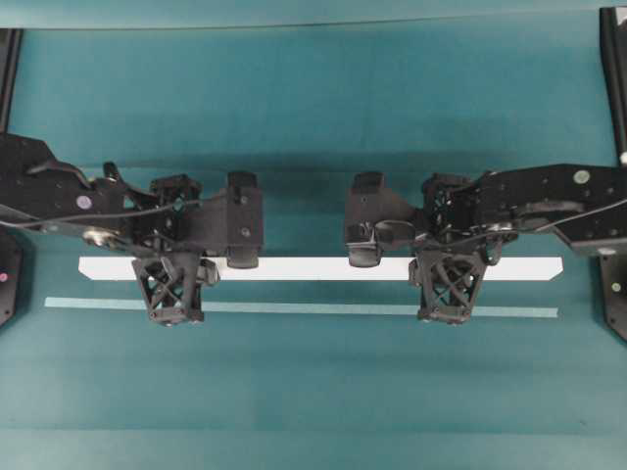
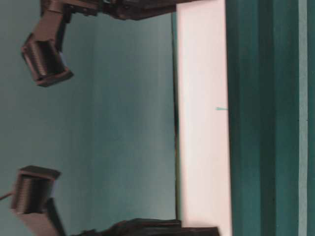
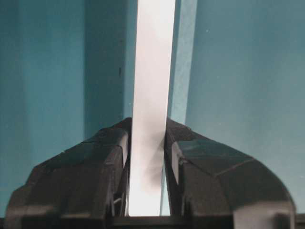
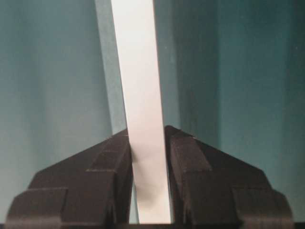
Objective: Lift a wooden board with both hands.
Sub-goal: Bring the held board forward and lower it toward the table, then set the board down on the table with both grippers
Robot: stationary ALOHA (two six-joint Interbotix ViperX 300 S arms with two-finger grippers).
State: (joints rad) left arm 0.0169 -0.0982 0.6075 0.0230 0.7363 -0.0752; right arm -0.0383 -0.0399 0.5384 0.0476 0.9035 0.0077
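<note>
Crosswise, the wooden board (image 1: 304,268) lies level, each hand (image 1: 168,286) (image 1: 447,284) pinching it.

A teal tabletop (image 1: 313,98) fills the overhead view, evenly lit, with soft shadows. A thin pale teal strip (image 1: 313,307) lies flat across it. Dark frame posts (image 1: 8,59) stand at the upper corners.

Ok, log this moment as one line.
left gripper: shut on wooden board | right gripper: shut on wooden board | teal strip: untouched
</note>
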